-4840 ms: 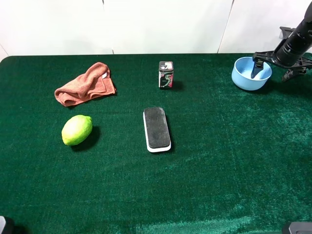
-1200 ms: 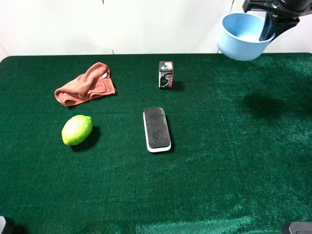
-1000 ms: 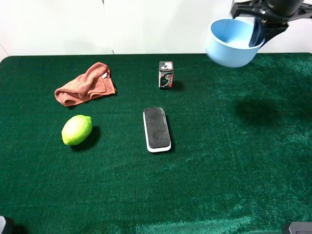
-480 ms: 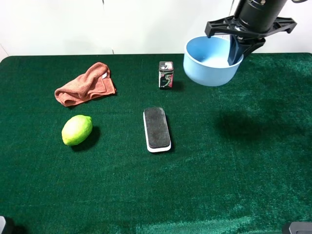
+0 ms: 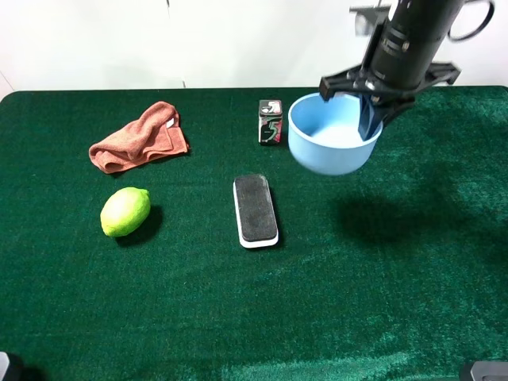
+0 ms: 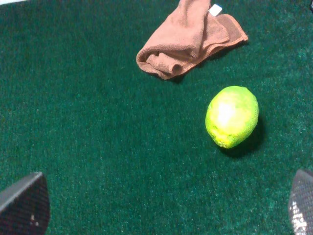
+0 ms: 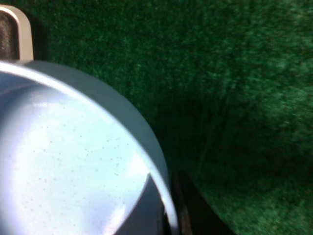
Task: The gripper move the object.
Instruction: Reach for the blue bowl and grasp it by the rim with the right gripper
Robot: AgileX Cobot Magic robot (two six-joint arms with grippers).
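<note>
On the green table (image 5: 397, 302) lie, from the left, a crumpled orange towel (image 5: 139, 136), a lime (image 5: 125, 211), a black-and-white eraser (image 5: 255, 209) and a small upright tin (image 5: 270, 121), and just right of the tin the right gripper (image 5: 370, 121), clamped on the rim, holds the light blue bowl (image 5: 329, 147) lifted above the table.

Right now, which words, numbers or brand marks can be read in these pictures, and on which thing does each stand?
"5": one big figure, as it seems, on the front of the small box; the smaller print there is too blurred to read.
The white tag on the cloth: too small to read.
The bowl, lime and eraser show no writing.
</note>
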